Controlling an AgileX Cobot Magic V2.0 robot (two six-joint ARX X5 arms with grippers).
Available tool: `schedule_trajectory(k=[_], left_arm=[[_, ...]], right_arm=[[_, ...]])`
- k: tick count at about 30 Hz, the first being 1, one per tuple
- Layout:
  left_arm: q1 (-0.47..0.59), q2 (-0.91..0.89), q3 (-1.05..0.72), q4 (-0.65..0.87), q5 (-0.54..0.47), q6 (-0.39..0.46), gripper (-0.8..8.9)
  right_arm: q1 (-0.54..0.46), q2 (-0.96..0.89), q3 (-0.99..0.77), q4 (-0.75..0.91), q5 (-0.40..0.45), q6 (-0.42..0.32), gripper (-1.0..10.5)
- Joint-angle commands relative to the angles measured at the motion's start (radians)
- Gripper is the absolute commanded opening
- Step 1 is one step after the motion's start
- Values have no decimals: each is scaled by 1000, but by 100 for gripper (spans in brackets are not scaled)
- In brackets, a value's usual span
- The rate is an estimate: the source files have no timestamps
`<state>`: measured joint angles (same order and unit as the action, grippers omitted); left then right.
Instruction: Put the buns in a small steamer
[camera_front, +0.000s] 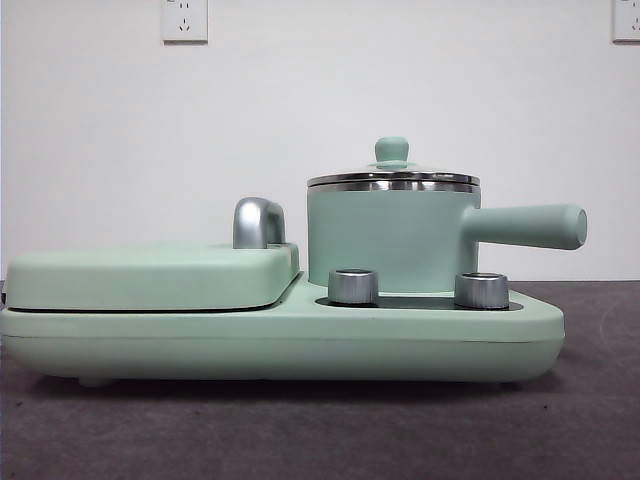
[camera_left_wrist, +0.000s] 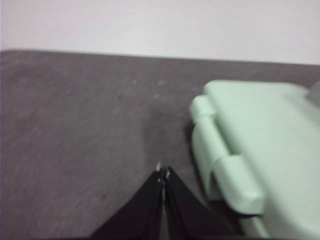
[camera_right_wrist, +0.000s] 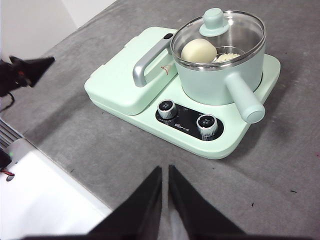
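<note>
The small steamer (camera_front: 390, 235) stands on the right half of a mint-green cooker, its long handle pointing right and its glass lid (camera_front: 392, 178) on. Through the lid in the right wrist view, a smooth cream bun (camera_right_wrist: 198, 51) and part of a second pale bun (camera_right_wrist: 227, 56) lie inside the steamer (camera_right_wrist: 215, 80). My right gripper (camera_right_wrist: 165, 171) hangs shut and empty over the grey table, in front of the cooker's knobs. My left gripper (camera_left_wrist: 163, 173) is shut and empty too, low over the table beside the cooker's hinged corner (camera_left_wrist: 235, 165).
A flat griddle lid (camera_front: 150, 275) with a chrome handle (camera_front: 258, 222) covers the cooker's left half. Two steel knobs (camera_front: 353, 285) (camera_front: 481, 290) sit on the cooker's front. A white surface (camera_right_wrist: 45, 200) borders the table near the right arm.
</note>
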<state>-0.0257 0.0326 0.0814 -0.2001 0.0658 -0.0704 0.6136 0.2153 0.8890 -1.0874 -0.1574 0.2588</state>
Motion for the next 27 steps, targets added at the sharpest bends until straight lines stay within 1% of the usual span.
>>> schedule_trajectory(k=[1,4,10,13,17,27], left_arm=[[6,-10,-35,50,-47,-18,7],[10,-12,-60,66,-74,-16,7],[22,-23,-69,47,-74,-6,7],[26,-29,-69,7,-74,-2,7],[27,-29,-69,7,-74,21,7],[27,-29,-69,11,-74,21,7]], right_arm=[[6,-2,5,11,0,-9,19],[6,-2,5,11,0,-9,19],[6,-2,5,11,0,-9,19],[6,-2,5,11,0,-9,19],[6,-2,5,11,0,-9,19],[6,-2,5,11,0,-9,19]])
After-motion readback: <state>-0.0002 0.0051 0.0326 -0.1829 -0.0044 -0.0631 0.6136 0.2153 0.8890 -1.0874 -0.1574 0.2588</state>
